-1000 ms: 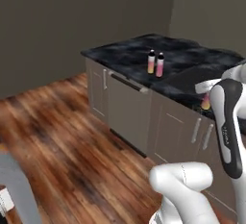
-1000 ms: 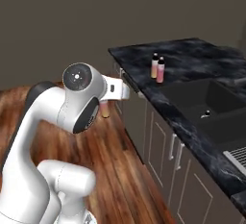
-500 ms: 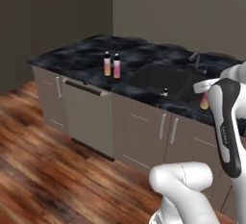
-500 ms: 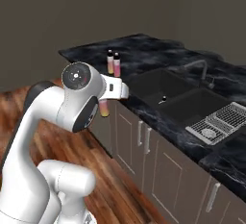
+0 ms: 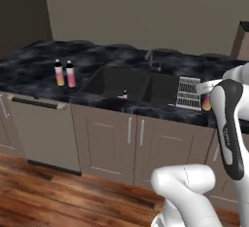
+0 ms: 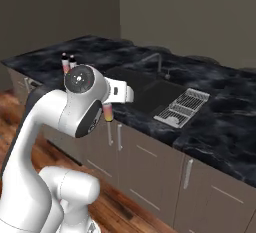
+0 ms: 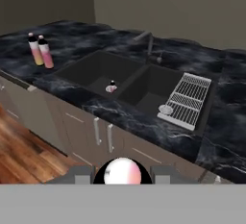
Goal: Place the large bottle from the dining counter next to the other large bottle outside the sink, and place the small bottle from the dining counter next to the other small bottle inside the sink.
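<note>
- Black marble-look worktop (image 5: 29, 72) with pale veining runs along the wall over beige cabinets (image 5: 104, 145).
- Dark two-basin sink (image 7: 120, 81) is set into it, with a thin curved faucet (image 7: 146, 43) behind and a ribbed grey drain rack (image 7: 187, 100) over its right side.
- Two large pink-and-yellow bottles (image 5: 64, 73) stand upright, just beside each other, on the worktop left of the sink.
- Small bottle held (image 7: 123, 172) is pink fading to yellow at its bottom end, clamped between the fingers of the hand (image 7: 123, 175), raised in front of the cabinets.
- Other small bottle (image 7: 112, 86) stands upright inside the left basin.
</note>
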Controlling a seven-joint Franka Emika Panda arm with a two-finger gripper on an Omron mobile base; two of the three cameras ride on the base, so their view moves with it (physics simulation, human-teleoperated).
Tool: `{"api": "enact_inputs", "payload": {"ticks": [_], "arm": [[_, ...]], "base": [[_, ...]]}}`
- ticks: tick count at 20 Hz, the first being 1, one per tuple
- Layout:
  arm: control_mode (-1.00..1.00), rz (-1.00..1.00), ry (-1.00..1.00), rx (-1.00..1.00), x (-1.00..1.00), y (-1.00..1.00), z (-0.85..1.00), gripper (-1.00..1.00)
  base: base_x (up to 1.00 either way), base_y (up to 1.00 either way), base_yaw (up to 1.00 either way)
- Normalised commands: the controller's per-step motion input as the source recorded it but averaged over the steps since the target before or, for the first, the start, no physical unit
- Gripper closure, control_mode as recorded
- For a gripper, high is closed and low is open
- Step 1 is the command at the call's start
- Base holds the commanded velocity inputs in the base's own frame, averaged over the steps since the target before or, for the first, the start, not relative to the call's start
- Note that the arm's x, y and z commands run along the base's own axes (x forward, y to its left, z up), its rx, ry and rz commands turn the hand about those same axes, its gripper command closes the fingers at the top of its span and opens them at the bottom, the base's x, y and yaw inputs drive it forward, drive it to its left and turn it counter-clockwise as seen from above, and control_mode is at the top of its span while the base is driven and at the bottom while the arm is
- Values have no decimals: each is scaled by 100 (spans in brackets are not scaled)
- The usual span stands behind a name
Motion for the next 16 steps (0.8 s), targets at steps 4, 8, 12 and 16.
{"api": "enact_inputs", "payload": {"ticks": [4, 8, 12, 16], "arm": [[100, 0, 0, 0, 0, 0, 0, 100], [100, 0, 0, 0, 0, 0, 0, 100], [100, 0, 0, 0, 0, 0, 0, 100], [100, 0, 0, 0, 0, 0, 0, 100]], "base": [[2, 0, -49], [0, 0, -48], [0, 9, -45], [0, 23, -40]]}}
